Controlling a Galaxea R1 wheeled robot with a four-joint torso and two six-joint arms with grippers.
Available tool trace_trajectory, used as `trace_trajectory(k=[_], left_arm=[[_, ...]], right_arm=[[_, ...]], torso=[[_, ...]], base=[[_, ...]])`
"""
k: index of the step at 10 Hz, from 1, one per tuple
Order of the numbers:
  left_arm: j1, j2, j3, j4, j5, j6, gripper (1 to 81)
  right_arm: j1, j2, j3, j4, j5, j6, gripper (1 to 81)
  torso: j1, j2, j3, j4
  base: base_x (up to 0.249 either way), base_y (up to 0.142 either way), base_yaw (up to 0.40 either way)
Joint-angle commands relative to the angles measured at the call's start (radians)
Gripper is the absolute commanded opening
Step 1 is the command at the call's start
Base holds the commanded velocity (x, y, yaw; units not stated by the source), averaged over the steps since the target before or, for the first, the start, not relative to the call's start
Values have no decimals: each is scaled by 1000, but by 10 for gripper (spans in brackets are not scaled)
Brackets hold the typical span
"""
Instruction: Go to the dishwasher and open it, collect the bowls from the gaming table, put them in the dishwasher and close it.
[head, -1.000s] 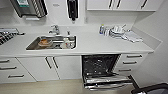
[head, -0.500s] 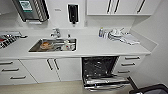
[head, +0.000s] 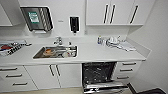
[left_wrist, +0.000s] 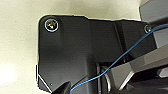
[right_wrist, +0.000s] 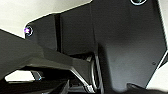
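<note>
While the dishwasher (head: 98, 75) gapes open (door down), hand states stay unclear.

- The robot's wide dark plate (left_wrist: 75, 50) is seen across the middle of the left wrist view.
- A round metal fitting (left_wrist: 50, 25) is set at one corner of the plate, and a second fitting (left_wrist: 146, 29) is partly seen at another.
- A thin blue cable (left_wrist: 120, 58) is run in a curve across the plate and over the grey jointed bar (left_wrist: 140, 65) beside it.
- A pale cream floor (left_wrist: 20, 50) is seen behind the plate.
</note>
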Motion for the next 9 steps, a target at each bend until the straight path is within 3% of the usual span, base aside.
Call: trace_trajectory(k=[1,5,7,9], left_arm=[[-9,-1,2,67,62,-52,811],[-8,1,2,67,62,-52,811],[-5,1,2,67,62,-52,811],[-6,1,2,67,62,-52,811]], right_arm=[[27,6,7,-1,-63,-1,811],[27,7,10,1,-63,-1,811],[27,7,9,-1,-63,-2,811],[25,6,10,-1,-63,-3,811]], torso=[[-64,100,95,0],[-153,235,219,0],[-200,303,176,0],[-240,365,188,0]], base=[[0,0,0],[0,0,0],[0,0,0],[0,0,0]])
